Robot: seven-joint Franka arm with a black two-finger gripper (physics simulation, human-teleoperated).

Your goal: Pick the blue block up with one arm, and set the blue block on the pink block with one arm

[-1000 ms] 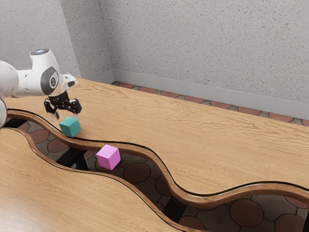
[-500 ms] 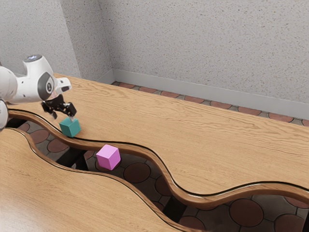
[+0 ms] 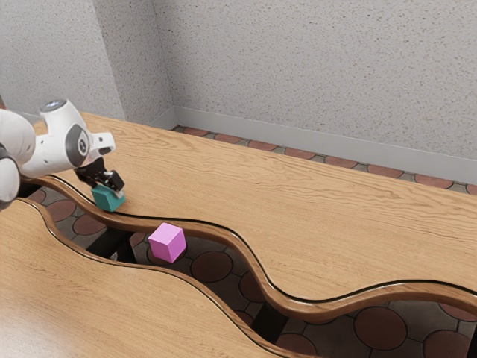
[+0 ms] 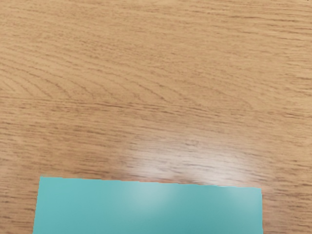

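Can't tell if the jaws are pinching the teal block (image 3: 112, 200) yet; a skewed squeeze could tip it off the tabletop (image 3: 298, 201) edge.

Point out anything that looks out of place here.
The pink block sits in the gap between the far tabletop and the near tabletop, on neither; what holds it is unclear. The blue block stands close to the far tabletop's edge.
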